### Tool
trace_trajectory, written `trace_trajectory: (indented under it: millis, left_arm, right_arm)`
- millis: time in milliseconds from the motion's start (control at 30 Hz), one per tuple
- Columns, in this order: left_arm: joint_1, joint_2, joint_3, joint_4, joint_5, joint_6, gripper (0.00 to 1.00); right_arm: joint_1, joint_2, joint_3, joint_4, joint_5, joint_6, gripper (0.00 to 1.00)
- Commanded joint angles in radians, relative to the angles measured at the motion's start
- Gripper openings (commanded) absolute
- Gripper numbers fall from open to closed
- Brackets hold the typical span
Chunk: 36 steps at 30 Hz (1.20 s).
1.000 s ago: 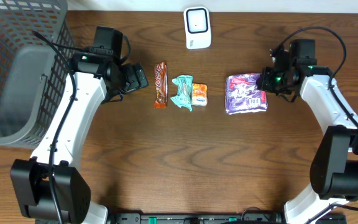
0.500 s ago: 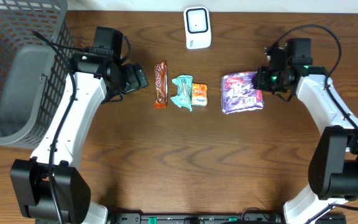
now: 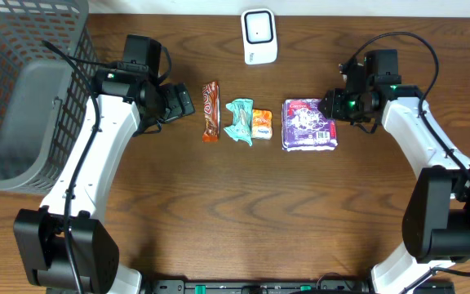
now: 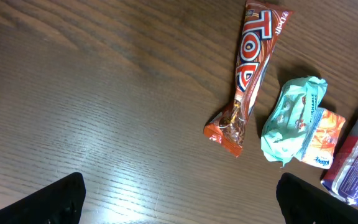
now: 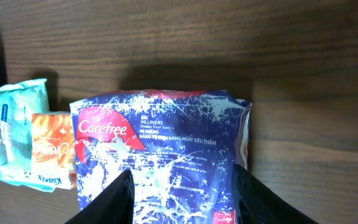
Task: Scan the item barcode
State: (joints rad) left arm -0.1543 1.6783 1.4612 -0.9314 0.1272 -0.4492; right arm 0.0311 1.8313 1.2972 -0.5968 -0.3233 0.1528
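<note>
Wood-grain table (image 3: 219, 212) holds the purple liner pack (image 3: 308, 125) below-right of the white scanner (image 3: 259, 36), the right gripper (image 5: 182, 199) spread-jawed over its edge, while wipes (image 3: 240, 121), an orange packet (image 3: 261, 124) and a chocolate bar (image 3: 210, 110) lie below-left of the scanner, near the left gripper (image 4: 182, 199), its jaws wide apart and empty.

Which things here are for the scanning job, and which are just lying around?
For the job: shiny purple plastic Carefree pack; white box-shaped scanner; right gripper at that pack.
Just lying about: orange-brown wrapped chocolate bar; teal wipes packet; small orange packet; grey mesh basket.
</note>
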Motion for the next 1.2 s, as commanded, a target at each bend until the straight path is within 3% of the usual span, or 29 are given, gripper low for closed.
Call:
trace_trajectory:
  millis: [0,200,400,533,733,933,1033,1167]
  left_arm:
    - [0.001,0.0,0.009,-0.003,-0.013,-0.001,0.98]
    - [0.001,0.0,0.009,-0.003,-0.013,-0.002,0.98]
    - [0.001,0.0,0.009,-0.003,-0.013,-0.001,0.98]
    - [0.001,0.0,0.009,-0.002,-0.013,-0.002,0.98]
    - [0.001,0.0,0.009,-0.002,-0.013,-0.001,0.98]
    - [0.001,0.0,0.009,-0.002,-0.013,-0.001,0.98]
    - [0.001,0.0,0.009,-0.002,-0.013,-0.001,0.98]
    - [0.001,0.0,0.009,-0.002,-0.013,-0.001,0.98]
  right_arm:
    - [-0.004,-0.061,0.039,-0.011,0.004,0.011,0.46]
    - [-0.003,-0.143,0.048,-0.051,0.004,0.011,0.69]
    - [-0.003,-0.172,0.048,-0.126,-0.003,0.011,0.82]
    - [-0.003,-0.171,0.048,-0.179,-0.004,0.011,0.97]
    - [-0.003,-0.171,0.048,-0.205,-0.009,0.011,0.99]
    - [-0.002,-0.171,0.048,-0.235,-0.134,0.011,0.99]
    - [0.005,-0.171,0.047,-0.234,-0.15,0.011,0.93]
    - [0.024,-0.171,0.047,-0.235,-0.149,0.011,0.94]
